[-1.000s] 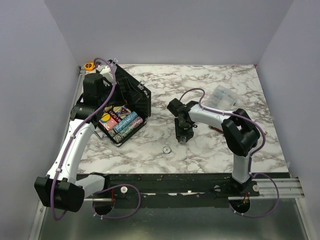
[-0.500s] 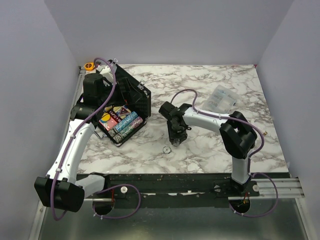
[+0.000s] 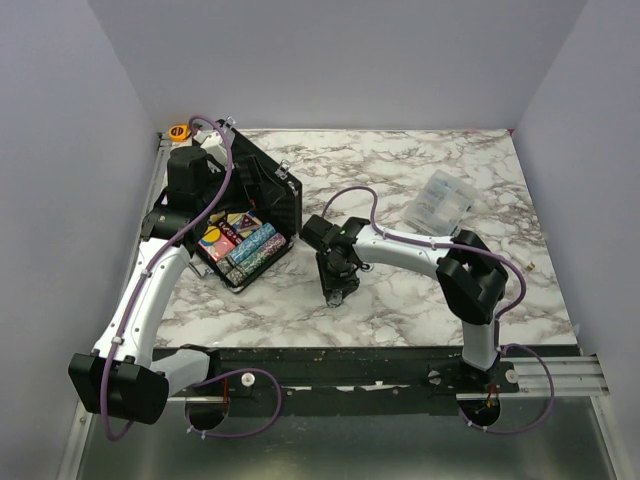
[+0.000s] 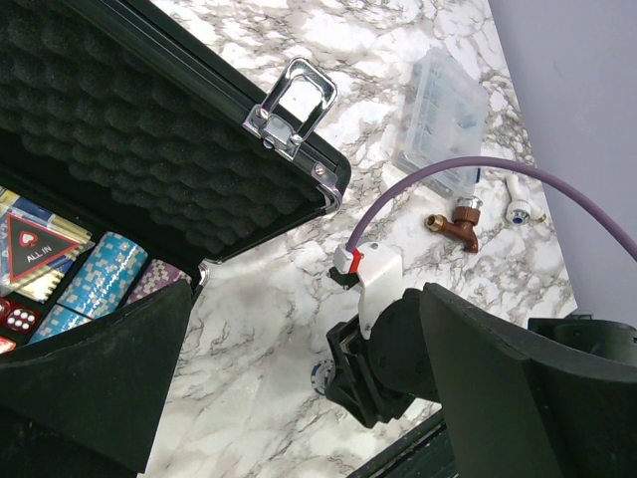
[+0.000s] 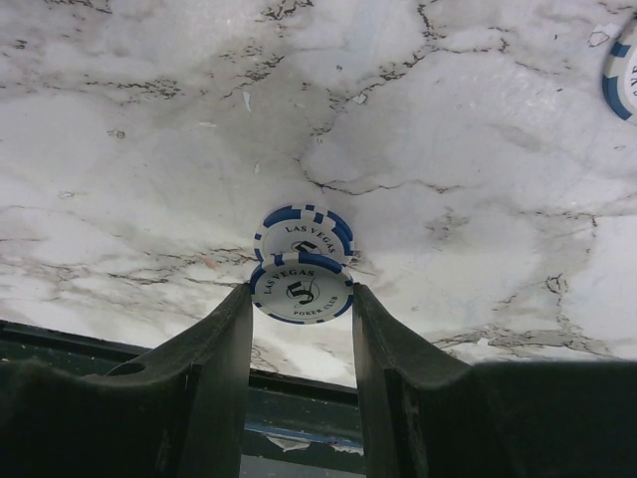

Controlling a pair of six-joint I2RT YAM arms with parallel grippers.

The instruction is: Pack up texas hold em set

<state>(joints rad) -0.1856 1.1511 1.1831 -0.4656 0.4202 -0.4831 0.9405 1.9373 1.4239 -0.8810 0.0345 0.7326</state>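
Note:
The black hinged case (image 3: 268, 190) stands open at the left, its foam-lined lid (image 4: 149, 149) up, with rows of coloured chips (image 3: 255, 245) and card decks inside. My left gripper (image 3: 222, 185) hovers over the case's inside, open and empty; in the left wrist view its fingers (image 4: 90, 378) are spread wide. My right gripper (image 3: 335, 290) is low over the marble, shut on a blue-and-white chip (image 5: 302, 289) at its fingertips. A second such chip (image 5: 304, 227) lies on the table just beyond it, partly overlapped. A third chip (image 5: 622, 80) lies further off.
A clear plastic box (image 3: 440, 200) sits at the back right, with a brown fitting (image 4: 458, 221) and small white parts near it. An orange tape roll (image 3: 179, 131) lies in the far left corner. The table's dark front rail (image 5: 299, 398) runs just behind my right fingers.
My right arm swung left and toward the near edge, bringing its gripper down over the loose chip near the table's middle. The left arm and the case stayed still.

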